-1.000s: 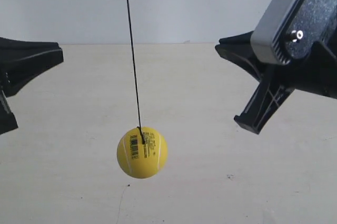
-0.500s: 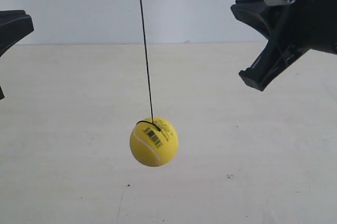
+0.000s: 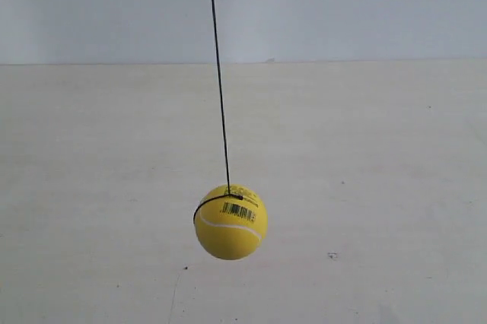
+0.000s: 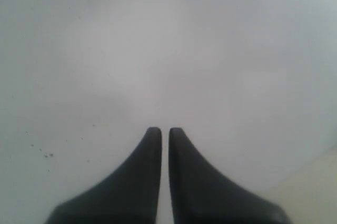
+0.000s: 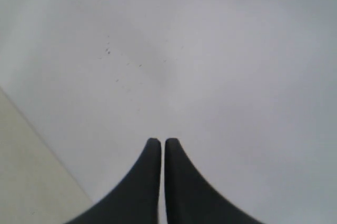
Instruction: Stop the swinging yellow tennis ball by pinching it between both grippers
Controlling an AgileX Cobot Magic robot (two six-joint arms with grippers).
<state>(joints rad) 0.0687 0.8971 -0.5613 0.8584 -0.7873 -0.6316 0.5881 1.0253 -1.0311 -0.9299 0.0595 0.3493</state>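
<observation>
Yellow tennis ball (image 3: 230, 222) is left unpinched on its string (image 3: 219, 81); the left gripper (image 4: 165, 129) and right gripper (image 5: 162, 141), jaws drawn together, are now withdrawn from the exterior view.

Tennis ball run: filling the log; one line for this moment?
tennis ball: hanging free on string | left gripper: closed, empty | right gripper: closed, empty

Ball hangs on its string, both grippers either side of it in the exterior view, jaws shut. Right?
No: the exterior view shows the ball on its string with no gripper beside it. The left gripper and right gripper appear only in wrist views, jaws shut.
</observation>
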